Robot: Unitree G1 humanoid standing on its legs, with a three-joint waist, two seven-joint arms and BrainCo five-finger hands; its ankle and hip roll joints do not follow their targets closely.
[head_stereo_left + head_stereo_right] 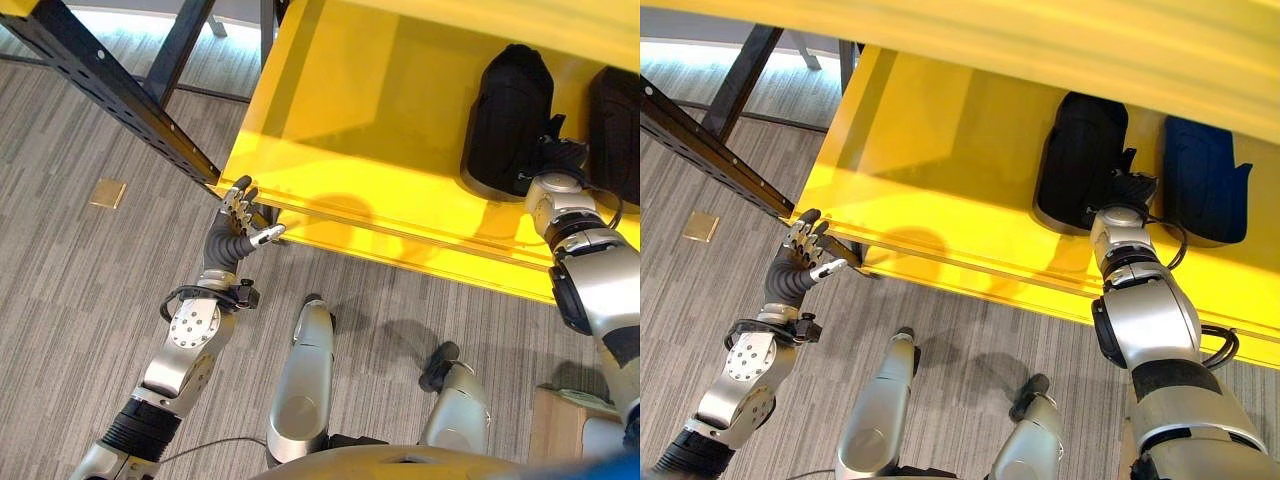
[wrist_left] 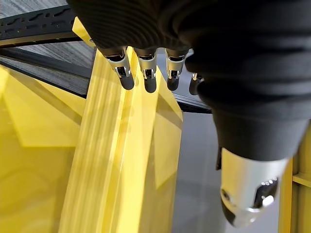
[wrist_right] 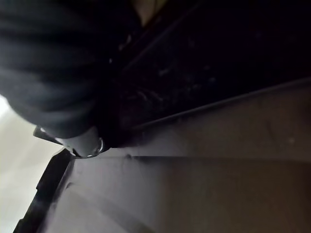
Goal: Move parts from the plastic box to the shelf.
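Grey striped carpet (image 1: pixel 80 290) covers the floor. A small brass floor plate (image 1: pixel 107 192) sits flush in it, well left.

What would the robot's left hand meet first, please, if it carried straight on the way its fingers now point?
Most likely the front edge of the yellow shelf. The left hand, fingers straight, points up at that edge near the shelf's corner by the dark post; depth is unclear, so contact may already be close.

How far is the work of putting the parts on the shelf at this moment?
Looks done: one black part lies on the yellow shelf. In hand: the right hand is against a second black part there; its grip is hidden. The left hand is open at the shelf's edge. The plastic box is unseen, so what remains is unclear.
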